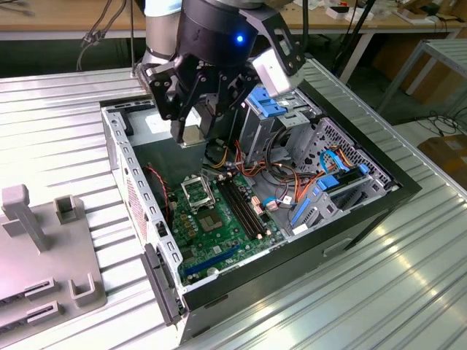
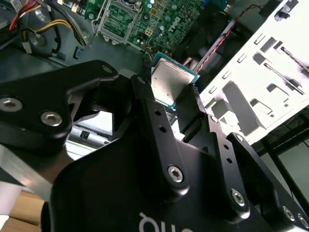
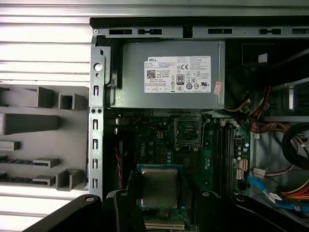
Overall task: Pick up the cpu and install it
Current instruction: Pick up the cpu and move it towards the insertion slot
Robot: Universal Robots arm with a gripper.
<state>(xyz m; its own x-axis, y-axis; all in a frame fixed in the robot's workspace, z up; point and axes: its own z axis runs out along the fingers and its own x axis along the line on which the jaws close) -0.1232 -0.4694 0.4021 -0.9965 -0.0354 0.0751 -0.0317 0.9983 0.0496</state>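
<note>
In the exterior view, from its left to its right, I see a grey holder tray (image 1: pixel 44 251) on the ribbed metal table (image 1: pixel 66 124). Next comes the open computer case (image 1: pixel 135 191), with my gripper (image 1: pixel 192 133) hanging over its green motherboard (image 1: pixel 233 233), and blue drive brackets (image 1: pixel 332 182) sit furthest right. The fingers are closed on the cpu (image 3: pixel 159 187), pinching two opposite edges with its silvery face showing in the first wrist view; it is held in the air above the board, well apart from the silver-framed socket (image 3: pixel 187 131) near the grey power supply box (image 3: pixel 169 53).
</note>
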